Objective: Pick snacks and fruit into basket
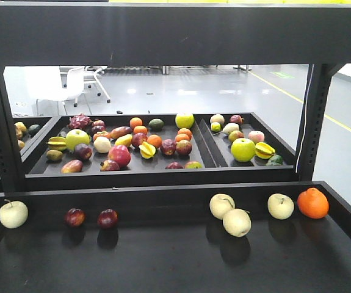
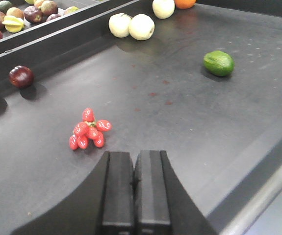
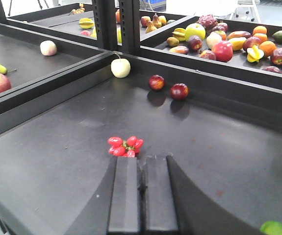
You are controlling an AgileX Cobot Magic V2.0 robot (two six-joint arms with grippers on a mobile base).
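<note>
A cluster of glossy red ovals (image 2: 88,129) lies on the dark shelf (image 2: 190,127), a short way ahead and left of my left gripper (image 2: 133,154), which is shut and empty. The same red cluster (image 3: 126,146) sits just beyond the tips of my right gripper (image 3: 141,157), also shut with nothing in it. A round green fruit (image 2: 218,63) rests farther off to the right in the left wrist view, and its edge (image 3: 274,228) shows at the bottom right in the right wrist view. The basket and the snacks are out of view. Neither gripper appears in the front view.
Pale yellow apples (image 1: 236,221) and an orange (image 1: 312,203) line the shelf's back wall, with two dark red fruits (image 1: 107,218) to the left. Behind it, a tray (image 1: 207,152) holds several mixed fruits. Upright posts (image 3: 114,24) stand at the shelf's corner.
</note>
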